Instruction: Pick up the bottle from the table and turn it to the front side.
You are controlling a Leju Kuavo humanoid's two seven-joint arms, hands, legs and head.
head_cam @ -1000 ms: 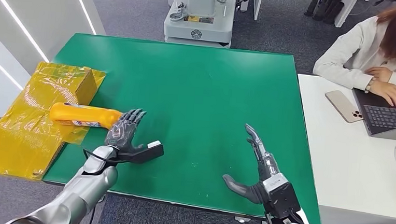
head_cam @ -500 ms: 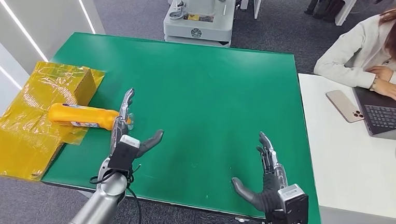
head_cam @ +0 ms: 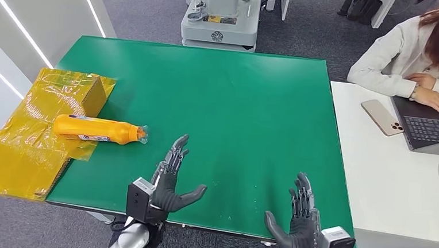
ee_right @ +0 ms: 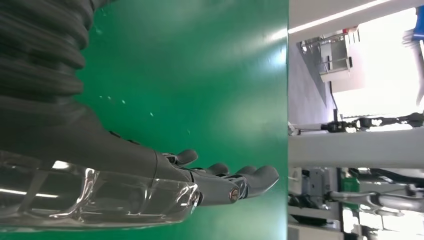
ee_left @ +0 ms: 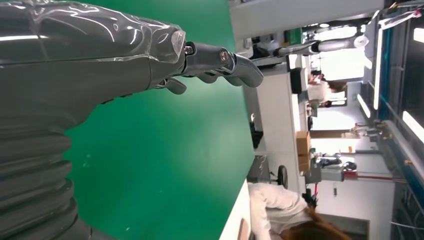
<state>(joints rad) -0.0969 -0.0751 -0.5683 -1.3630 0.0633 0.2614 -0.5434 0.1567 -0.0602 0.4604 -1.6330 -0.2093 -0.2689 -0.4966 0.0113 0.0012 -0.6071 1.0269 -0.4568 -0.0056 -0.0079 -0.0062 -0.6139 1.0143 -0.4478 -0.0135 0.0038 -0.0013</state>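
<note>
the orange bottle (head_cam: pixel 95 129) lies on its side at the left edge of the green table (head_cam: pixel 236 96), its base end resting on the yellow plastic-wrapped box (head_cam: pixel 32 135) and its clear-capped neck pointing right over the green surface. nothing touches it.

the left hand (head_cam: pixel 170 181) hovers near the table's near edge, to the right of the bottle and apart from it, fingers spread and thumb out wide, holding nothing. in the left wrist view the same hand (ee_left: pixel 200 60) shows its fingers stretched over bare green surface.

the right hand (head_cam: pixel 300 224) sits further right at the near edge, fingers pointing away and spread, thumb out to the left, empty too. the right wrist view shows that hand (ee_right: pixel 215 182) above the green top with its fingers extended.

to the right stands a white desk (head_cam: pixel 386 186) with a phone (head_cam: pixel 380 117) and a laptop (head_cam: pixel 433 126); a person (head_cam: pixel 423 50) in a light top sits there with hands at the keyboard. beyond the far edge stands a grey machine base (head_cam: pixel 220 20).
</note>
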